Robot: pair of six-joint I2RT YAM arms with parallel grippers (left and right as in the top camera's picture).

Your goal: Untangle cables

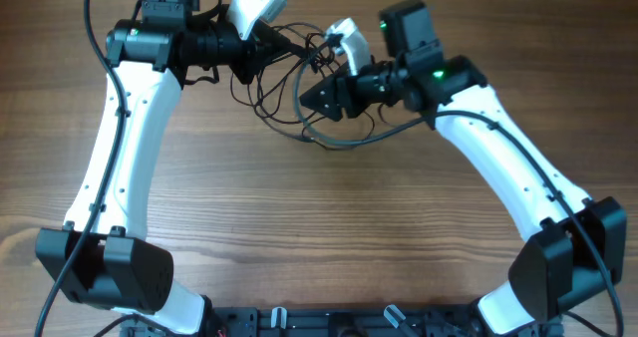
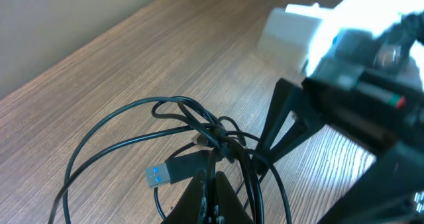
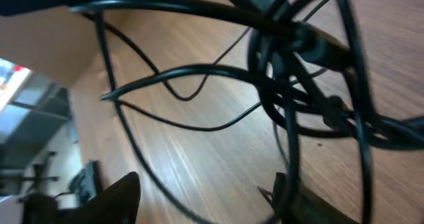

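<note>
The thin black cables (image 2: 215,134) form one knotted bundle over the brown wood-grain table (image 1: 329,227). Loose loops spill out from the knot, and a black plug with a blue tongue (image 2: 162,174) sits just beside it. The left gripper (image 2: 209,184) is pressed together on strands right at the knot. The right gripper (image 3: 205,197), just beside the knot, stands spread with strands running between its fingers, pinching nothing. No cable lies separate from the knot, so I judge nearly all the untangling is left.

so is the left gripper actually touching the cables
Touching. The left wrist view shows the left gripper shut, with strands of the cables running straight down into its closed fingertips.
</note>
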